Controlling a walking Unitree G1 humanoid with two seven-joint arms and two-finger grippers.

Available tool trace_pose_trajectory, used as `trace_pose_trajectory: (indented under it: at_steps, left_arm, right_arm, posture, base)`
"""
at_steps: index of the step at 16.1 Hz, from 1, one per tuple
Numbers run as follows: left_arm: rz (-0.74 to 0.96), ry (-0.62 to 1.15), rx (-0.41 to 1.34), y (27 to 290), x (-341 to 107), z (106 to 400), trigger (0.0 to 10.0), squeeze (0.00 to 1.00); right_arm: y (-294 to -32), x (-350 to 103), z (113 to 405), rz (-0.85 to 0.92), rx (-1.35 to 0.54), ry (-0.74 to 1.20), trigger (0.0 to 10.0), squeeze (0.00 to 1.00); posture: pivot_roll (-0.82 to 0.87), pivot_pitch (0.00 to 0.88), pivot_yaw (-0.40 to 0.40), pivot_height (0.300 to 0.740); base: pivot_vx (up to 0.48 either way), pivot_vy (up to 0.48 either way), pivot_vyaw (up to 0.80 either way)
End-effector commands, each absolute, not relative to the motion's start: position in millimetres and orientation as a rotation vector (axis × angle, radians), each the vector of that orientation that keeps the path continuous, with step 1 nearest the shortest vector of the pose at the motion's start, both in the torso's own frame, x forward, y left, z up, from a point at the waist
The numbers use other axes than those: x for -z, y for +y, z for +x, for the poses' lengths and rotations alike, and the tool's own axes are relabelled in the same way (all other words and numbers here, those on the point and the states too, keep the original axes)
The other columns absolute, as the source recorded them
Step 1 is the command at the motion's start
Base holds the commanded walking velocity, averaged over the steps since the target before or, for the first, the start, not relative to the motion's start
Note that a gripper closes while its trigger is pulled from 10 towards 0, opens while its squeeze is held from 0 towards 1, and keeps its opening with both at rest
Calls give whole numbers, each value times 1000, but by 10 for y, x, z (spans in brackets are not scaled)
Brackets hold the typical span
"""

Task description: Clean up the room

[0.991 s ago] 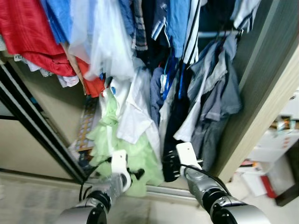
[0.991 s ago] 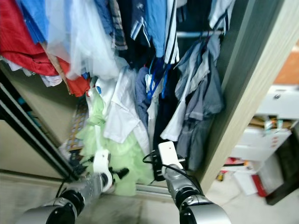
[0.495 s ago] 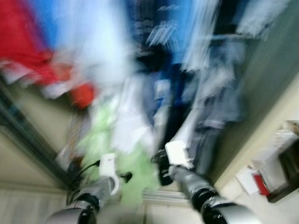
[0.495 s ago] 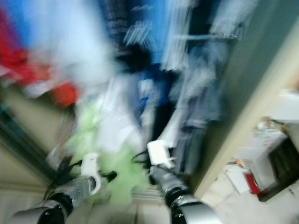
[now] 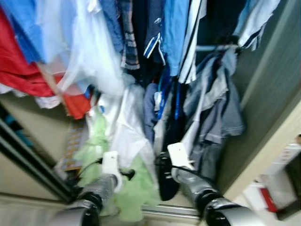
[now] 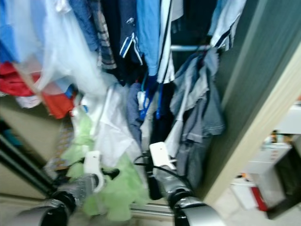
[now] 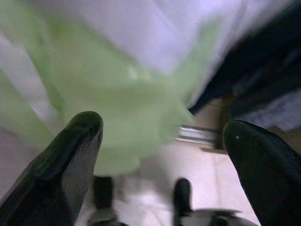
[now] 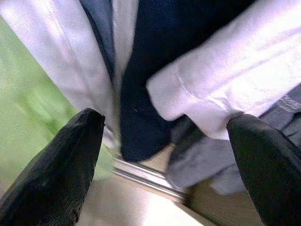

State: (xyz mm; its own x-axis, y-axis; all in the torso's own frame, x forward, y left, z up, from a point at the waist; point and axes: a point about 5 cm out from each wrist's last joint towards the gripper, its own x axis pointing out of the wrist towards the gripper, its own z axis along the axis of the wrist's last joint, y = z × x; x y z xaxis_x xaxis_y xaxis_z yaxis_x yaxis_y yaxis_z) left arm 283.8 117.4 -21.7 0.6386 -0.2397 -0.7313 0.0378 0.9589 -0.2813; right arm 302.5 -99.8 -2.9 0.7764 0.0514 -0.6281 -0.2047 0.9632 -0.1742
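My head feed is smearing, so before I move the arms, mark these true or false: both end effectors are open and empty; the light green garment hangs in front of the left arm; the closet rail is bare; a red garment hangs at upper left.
1. Both end effectors are open and empty. True: the left end effector and right end effector each show spread fingers with nothing between.
2. The light green garment hangs in front of the left arm. True.
3. The closet rail is bare. False: grey shirts hang from it.
4. A red garment hangs at upper left. True.
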Motion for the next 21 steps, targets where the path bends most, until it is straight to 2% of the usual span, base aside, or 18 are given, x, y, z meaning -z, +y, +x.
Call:
trace_pose_trajectory:
  at_steps: [1, 18, 21]
  left_arm:
    - [-231, 888, 135, 1252, 251, 2805, 10000, 0]
    - [-205, 907, 96, 1288, 281, 2776, 10000, 0]
    - [-192, 837, 10, 1382, 214, 2863, 10000, 0]
  right_arm:
    - [-929, 0, 3043, -255, -166, 653, 10000, 0]
    - [-899, 10, 3029, -224, -180, 661, 10000, 0]
    - [-906, -14, 3052, -206, -163, 646, 10000, 0]
  posture:
    - [-95, 0, 50, 740]
    - [-86, 0, 43, 740]
    - [-84, 0, 45, 740]
  base:
    - [0, 0, 800]
    - [0, 0, 800]
    - [0, 0, 800]
